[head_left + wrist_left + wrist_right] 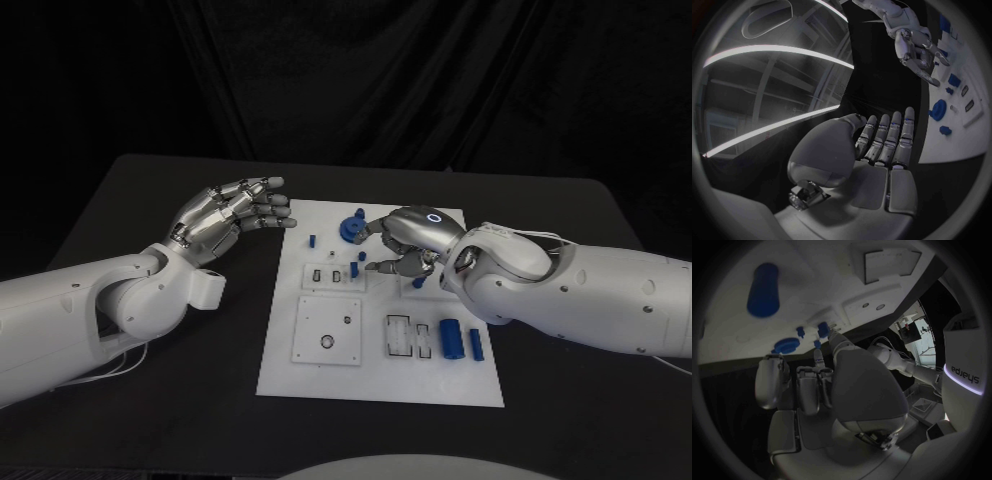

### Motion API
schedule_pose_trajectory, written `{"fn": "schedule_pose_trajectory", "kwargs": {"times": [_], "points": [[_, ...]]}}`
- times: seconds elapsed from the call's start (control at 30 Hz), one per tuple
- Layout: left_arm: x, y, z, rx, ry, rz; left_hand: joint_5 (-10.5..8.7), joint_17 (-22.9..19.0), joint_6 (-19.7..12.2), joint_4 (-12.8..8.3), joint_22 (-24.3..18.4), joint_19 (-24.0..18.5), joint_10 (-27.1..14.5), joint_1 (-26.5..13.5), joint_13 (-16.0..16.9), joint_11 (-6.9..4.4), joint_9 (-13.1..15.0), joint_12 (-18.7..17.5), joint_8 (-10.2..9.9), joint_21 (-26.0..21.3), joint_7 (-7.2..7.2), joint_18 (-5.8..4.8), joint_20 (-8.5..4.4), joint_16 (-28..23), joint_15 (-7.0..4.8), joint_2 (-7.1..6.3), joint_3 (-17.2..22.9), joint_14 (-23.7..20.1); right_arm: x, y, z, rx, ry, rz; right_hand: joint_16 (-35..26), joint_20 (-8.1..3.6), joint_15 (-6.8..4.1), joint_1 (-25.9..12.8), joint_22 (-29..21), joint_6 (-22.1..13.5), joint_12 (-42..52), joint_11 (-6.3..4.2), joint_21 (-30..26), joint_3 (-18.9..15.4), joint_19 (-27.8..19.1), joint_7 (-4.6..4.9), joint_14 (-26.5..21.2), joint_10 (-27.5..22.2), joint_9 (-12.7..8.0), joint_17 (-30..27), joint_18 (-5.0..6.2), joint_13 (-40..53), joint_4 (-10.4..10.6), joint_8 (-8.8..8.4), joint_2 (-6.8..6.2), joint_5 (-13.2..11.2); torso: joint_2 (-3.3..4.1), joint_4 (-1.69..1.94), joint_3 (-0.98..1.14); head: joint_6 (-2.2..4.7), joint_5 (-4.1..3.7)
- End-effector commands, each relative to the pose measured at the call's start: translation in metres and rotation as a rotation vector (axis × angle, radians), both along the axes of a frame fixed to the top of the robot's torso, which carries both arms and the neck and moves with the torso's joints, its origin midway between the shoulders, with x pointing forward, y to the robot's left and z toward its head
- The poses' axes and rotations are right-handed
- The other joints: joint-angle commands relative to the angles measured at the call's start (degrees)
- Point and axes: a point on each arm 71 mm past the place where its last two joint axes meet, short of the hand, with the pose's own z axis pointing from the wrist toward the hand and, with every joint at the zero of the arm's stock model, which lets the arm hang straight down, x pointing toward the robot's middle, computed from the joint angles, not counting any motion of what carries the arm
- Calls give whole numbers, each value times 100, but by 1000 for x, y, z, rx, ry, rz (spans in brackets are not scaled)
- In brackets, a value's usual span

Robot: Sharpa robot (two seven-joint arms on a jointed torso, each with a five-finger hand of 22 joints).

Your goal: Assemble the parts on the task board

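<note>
Black table [173, 400], dark curtain behind. One white task board [382, 385] at centre. Blue parts: one round gear-like piece [349, 230] near far edge, two cylinders [463, 340] side by side at near right, several small pegs between. Left hand [231, 215] hovers beside board, fingers half curled, holding nothing. Right hand [411, 240] over board's far half; grip cannot be told.

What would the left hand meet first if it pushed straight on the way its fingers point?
Probably the right hand; the left hand is open, fingers aimed there. Height is unclear.
</note>
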Motion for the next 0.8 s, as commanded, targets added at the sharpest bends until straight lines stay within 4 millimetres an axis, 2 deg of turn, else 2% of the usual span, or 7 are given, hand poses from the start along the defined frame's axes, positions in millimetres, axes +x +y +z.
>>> {"fn": "schedule_pose_trajectory", "kwargs": {"times": [0.03,0.17,0.23,0.27,0.3,0.33,0.8], "points": [[8,2,6,154,-14,22,-148,381,263,123,293,270,316,-136,396,-245,32,722,127,523,272,128,-122,787,-207,-48,-62,321,-3,-7,21,134,-85,72,13,-12,-50,110,1111,112,15,-46,81,49,53,4,595,603,-22,1509,-54,1507,7,66,45,44,-16,-9,8,195,59],[18,0,9,318,58,-48,-980,1418,731,677,1143,850,824,-1296,1539,-607,100,2508,490,1905,51,293,-292,2696,-571,101,-869,843,-2,-25,28,164,-93,72,13,-16,-42,195,1134,288,15,-41,161,108,83,15,595,603,-52,1509,-72,1507,46,148,138,140,-148,-48,62,287,109],[22,-1,10,400,70,-82,-1707,3763,864,646,2910,1274,3138,-1570,5011,-730,209,4203,708,4276,-46,170,-461,4243,-718,225,-1424,2354,0,-33,29,176,-97,68,13,-16,-39,237,1143,466,15,-43,196,156,94,16,595,603,-54,1509,-78,1507,75,233,208,360,-214,-65,87,274,165],[25,-2,10,452,73,-103,-1718,3930,861,634,3125,1310,3261,-1558,5205,-737,218,4283,721,4526,-50,147,-475,4334,-727,237,-1455,2458,1,-37,29,179,-98,63,13,-14,-41,248,1148,551,15,-39,214,168,100,16,595,603,-48,1509,-82,1507,85,275,226,431,-293,-91,122,230,207],[27,-3,10,503,74,-119,-1854,6517,872,671,6345,2863,5197,-1443,7436,-745,389,4707,912,6440,-92,-335,-618,4834,-737,377,-1896,4390,3,-41,28,179,-98,55,13,-15,-40,268,1159,680,15,-39,254,184,118,15,595,603,-30,1509,-90,1507,86,345,250,546,-333,-112,147,226,233],[30,-4,10,550,75,-132,-1837,7110,903,693,6677,3191,5602,-1373,7848,-806,426,4759,955,6389,-106,-384,-645,4887,-766,392,-1963,4856,6,-45,28,178,-96,46,13,-14,-41,270,1161,699,15,-36,261,186,121,13,595,603,-27,1509,-92,1507,89,355,255,559,-361,-122,162,225,248],[49,-33,-5,1167,36,-218,-1749,7976,973,684,7772,4971,5729,-995,7981,-942,896,4773,1235,6138,-248,-687,-1222,4900,-902,438,-2734,5483,21,-73,14,130,-40,-56,13,3,-14,236,1162,755,15,2,275,188,122,45,595,603,-32,1509,-94,1507,145,386,285,710,-963,-404,384,-90,569]]}}
